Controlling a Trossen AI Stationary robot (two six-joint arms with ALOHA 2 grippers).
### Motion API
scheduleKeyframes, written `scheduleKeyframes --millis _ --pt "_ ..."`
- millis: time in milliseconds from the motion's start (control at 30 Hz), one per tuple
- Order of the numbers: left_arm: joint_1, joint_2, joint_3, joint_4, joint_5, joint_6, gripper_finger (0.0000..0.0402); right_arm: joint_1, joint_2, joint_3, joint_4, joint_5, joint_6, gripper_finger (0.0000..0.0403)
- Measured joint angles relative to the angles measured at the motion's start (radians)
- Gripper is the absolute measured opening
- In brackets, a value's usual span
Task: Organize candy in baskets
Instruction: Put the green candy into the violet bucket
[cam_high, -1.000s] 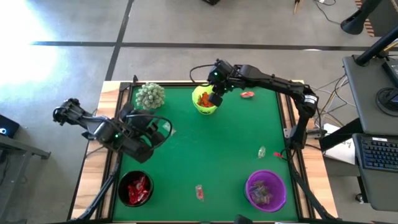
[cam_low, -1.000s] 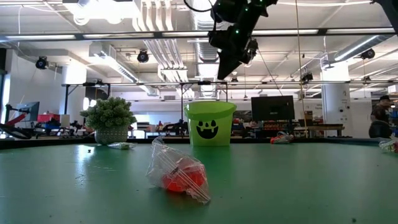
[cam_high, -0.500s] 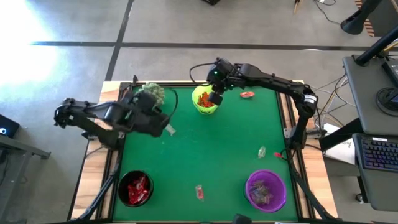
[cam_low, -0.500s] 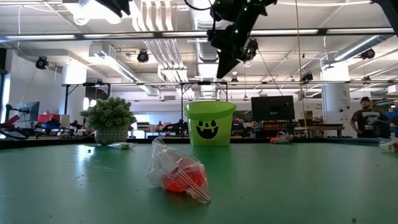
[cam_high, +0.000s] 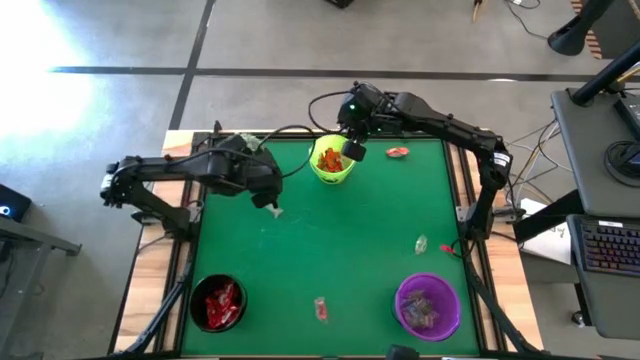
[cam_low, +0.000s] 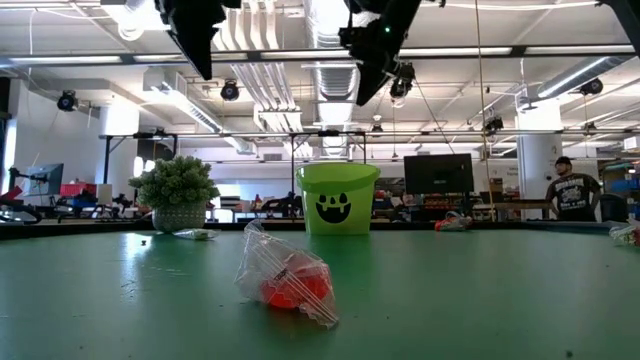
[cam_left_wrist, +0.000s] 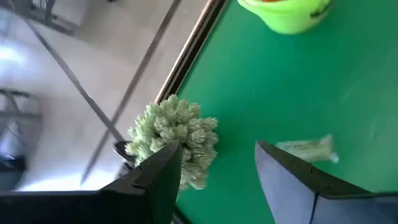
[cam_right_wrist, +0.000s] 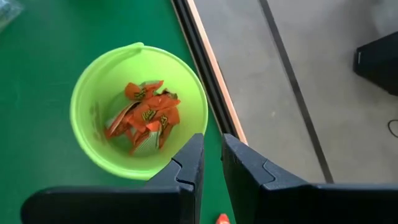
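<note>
The lime green basket (cam_high: 332, 162) stands near the far edge with orange candy (cam_right_wrist: 144, 115) in it. The black basket (cam_high: 218, 303) holds red candy, and the purple basket (cam_high: 428, 306) holds pale candy. Loose candy lies on the mat: a pale piece (cam_high: 273, 211) (cam_left_wrist: 308, 149), a red piece (cam_high: 398, 152), another pale piece (cam_high: 421, 243) and a red piece (cam_high: 320, 308) (cam_low: 288, 280). My left gripper (cam_high: 267, 196) (cam_left_wrist: 217, 163) hangs open above the pale piece beside the plant. My right gripper (cam_high: 352, 150) (cam_right_wrist: 211, 155) is shut and empty, high over the lime basket's right rim.
A spiky pale-green plant (cam_high: 240, 145) (cam_left_wrist: 177, 140) stands at the far left corner, close to my left gripper. A raised wooden rim (cam_high: 175, 280) runs round the green mat. The mat's middle (cam_high: 340, 240) is open. A person (cam_low: 573, 195) stands in the room beyond the table.
My left arm has swung from the table's left side toward the far edge and the right, ending over the pale candy by the plant. My right gripper has risen a little over the lime basket and shifted slightly right.
</note>
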Motion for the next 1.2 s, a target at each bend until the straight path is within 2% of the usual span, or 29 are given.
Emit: scheduleKeyframes --millis 300,467,600,733,867,967,1200 --pt "0.104 0.053 -0.026 0.04 0.022 0.091 0.0184 0.0 -0.001 0.133 -0.13 0.0 -0.009 0.005" --pt "0.197 0.055 -0.13 0.143 0.212 0.247 0.0184 0.0 -0.002 0.155 -0.183 0.0 -0.011 0.005" --pt "0.254 0.054 -0.221 0.238 0.326 0.362 0.0184 0.0 -0.002 0.15 -0.206 0.0 -0.011 0.005" --pt "0.287 0.054 -0.311 0.356 0.471 0.528 0.0184 0.0 -0.002 0.141 -0.219 0.0 -0.01 0.005" --pt "0.304 0.054 -0.388 0.441 0.569 0.68 0.0184 0.0 -0.002 0.141 -0.229 0.0 0.003 0.005" --pt "0.303 0.054 -0.429 0.485 0.596 0.745 0.0184 0.0 -0.002 0.141 -0.233 0.0 0.003 0.005" --pt "0.304 0.061 -0.485 0.562 0.629 0.791 0.0185 0.0 -0.002 0.141 -0.235 0.0 0.039 0.005"
